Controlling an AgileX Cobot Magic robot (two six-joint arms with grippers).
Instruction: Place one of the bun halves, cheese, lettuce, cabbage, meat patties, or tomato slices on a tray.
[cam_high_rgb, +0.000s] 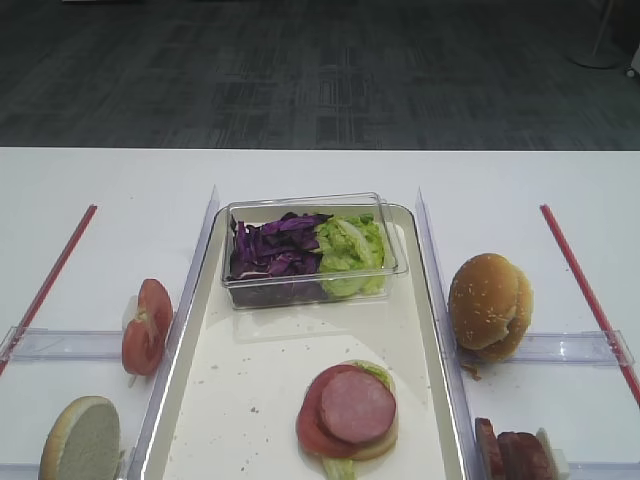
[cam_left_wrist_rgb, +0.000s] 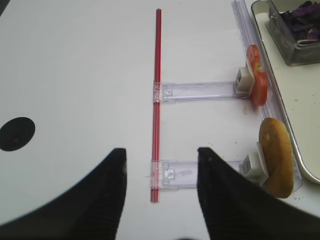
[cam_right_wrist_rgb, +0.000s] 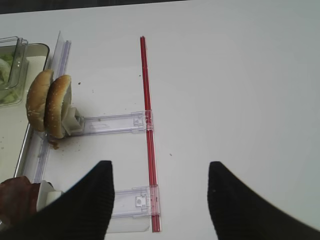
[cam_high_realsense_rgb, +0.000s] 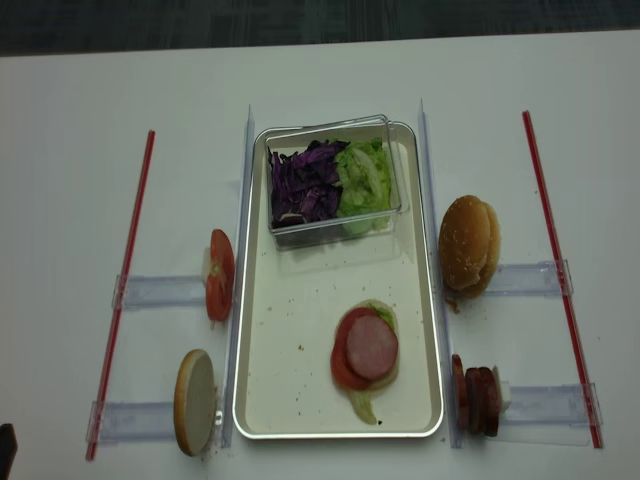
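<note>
**Both hands wide apart and holding nothing; stack sits on the tray**

Look at the overhead view first: the tray (cam_high_realsense_rgb: 262, 400) lies in the middle of the table (cam_high_realsense_rgb: 80, 100), and near its 6 o'clock end you see a stack with a meat patty (cam_high_realsense_rgb: 372, 347) on top of a tomato slice (cam_high_realsense_rgb: 347, 372), lettuce (cam_high_realsense_rgb: 364, 406) poking out beneath. At the tray's 12 o'clock end stands a clear plastic box (cam_high_realsense_rgb: 332, 222) with purple cabbage (cam_high_realsense_rgb: 304, 184) on its 9 o'clock side and more green leaves on its 3 o'clock side.

Neither exterior view shows you the arms. Only the wrist cameras do. Your right hand (cam_right_wrist_rgb: 160, 200) hangs above bare table with its fingers (cam_right_wrist_rgb: 95, 200) spread wide and nothing between them; that view also shows two bun halves (cam_right_wrist_rgb: 50, 106) standing on edge in a clear holder beside the tray rim, and dark meat slices at the lower left corner. Your left hand (cam_left_wrist_rgb: 160, 195) is likewise spread and grips nothing, hovering over a red rod (cam_left_wrist_rgb: 157, 100). From it you see an upright tomato slice at 1 o'clock and a single bun half (cam_left_wrist_rgb: 277, 156) at 3 o'clock, both just outside the tray.
</note>
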